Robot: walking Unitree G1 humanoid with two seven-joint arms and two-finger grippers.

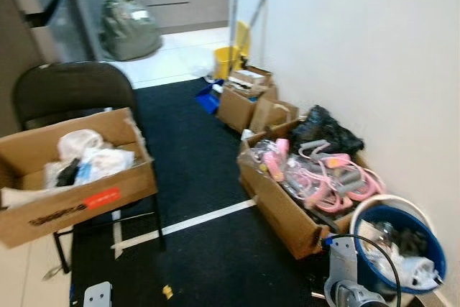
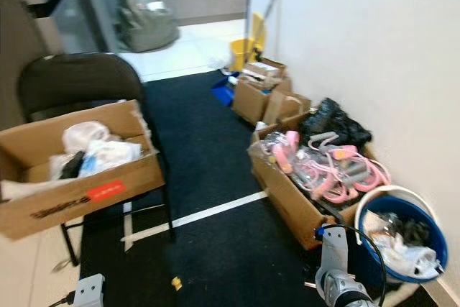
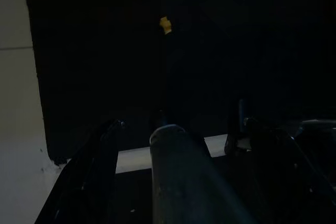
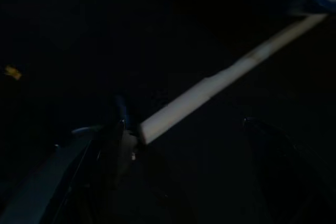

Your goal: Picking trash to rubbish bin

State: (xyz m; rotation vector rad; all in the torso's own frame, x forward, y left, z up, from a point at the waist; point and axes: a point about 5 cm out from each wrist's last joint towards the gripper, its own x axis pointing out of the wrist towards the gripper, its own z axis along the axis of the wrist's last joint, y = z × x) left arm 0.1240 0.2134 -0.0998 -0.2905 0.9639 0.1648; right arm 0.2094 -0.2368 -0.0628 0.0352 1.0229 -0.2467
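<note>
Black carpet (image 1: 194, 156) runs up the middle of the frame, crossed by a white tape line (image 1: 208, 218), with a white wall on the right and pale tiles at the upper left. At the lower right corner stands the blue rubbish bin (image 1: 431, 246), white-rimmed and already holding crumpled plastic, just beside a long cardboard box (image 1: 284, 213) full of pink tubing. More small boxes (image 1: 244, 102) and a yellow mop bucket (image 1: 226, 59) line the wall further up. On the left, a black folding chair (image 1: 68, 91) carries an open carton (image 1: 79, 199) of white wrappings; it has a red label and dark print along its side, both too blurred for me to read. A small yellow scrap (image 1: 167, 292) lies on the carpet at the bottom centre, well apart from the bin. My left gripper (image 3: 178, 145) hangs over the dark carpet with its fingers spread wide; my right gripper (image 4: 178, 145) is open too.
</note>
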